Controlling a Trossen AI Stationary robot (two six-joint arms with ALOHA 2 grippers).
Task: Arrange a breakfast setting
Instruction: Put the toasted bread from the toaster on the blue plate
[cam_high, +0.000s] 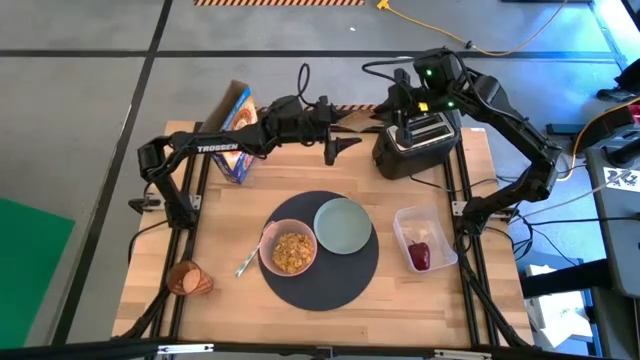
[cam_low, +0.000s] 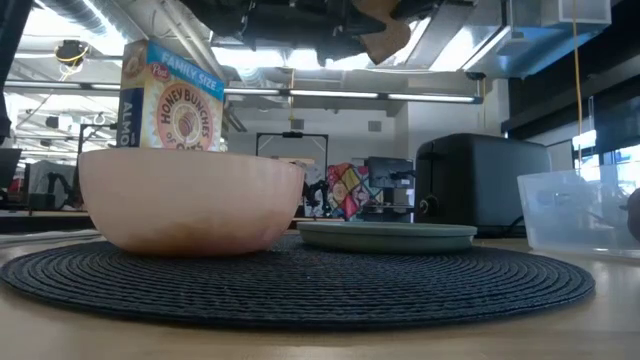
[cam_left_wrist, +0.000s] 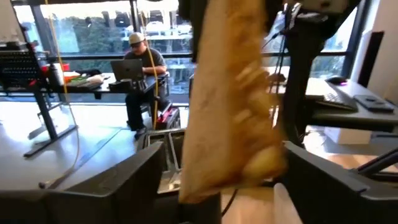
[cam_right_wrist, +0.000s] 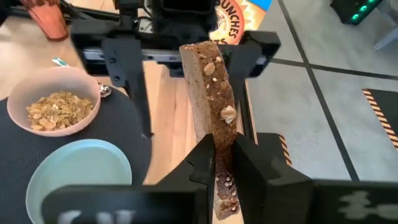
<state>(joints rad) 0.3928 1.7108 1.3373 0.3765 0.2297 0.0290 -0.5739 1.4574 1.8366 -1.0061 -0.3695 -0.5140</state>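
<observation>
A seeded toast slice (cam_right_wrist: 208, 74) hangs on edge over the far middle of the table, and my right gripper (cam_right_wrist: 224, 149) is shut on it. My left gripper (cam_right_wrist: 196, 115) faces it, open, with one finger on each side of the toast's far end (cam_left_wrist: 230, 106) and a gap on both sides. On the round dark mat (cam_high: 320, 285) stand a pink bowl (cam_high: 289, 251) of cereal and a pale-green plate (cam_high: 342, 225). A spoon (cam_high: 248, 262) lies at the mat's left edge. An amber cup (cam_high: 188, 279) stands upright at the near left. A red fruit (cam_high: 419, 254) sits in a clear tub. My right gripper pinches the toast's two flat faces (cam_right_wrist: 219, 127) between its two fingers, toward the end nearer my wrist. The fingers slant downward from the table's far right. The slice stands on edge, lifted clear of the table, and reaches forward between my left gripper's fingers.
A black toaster (cam_high: 418, 140) stands at the far right, just below my right gripper. A cereal box (cam_high: 235, 135) stands at the far left, beside my left arm. The clear tub (cam_high: 425, 238) sits right of the mat. A person sits at a desk in the room beyond.
</observation>
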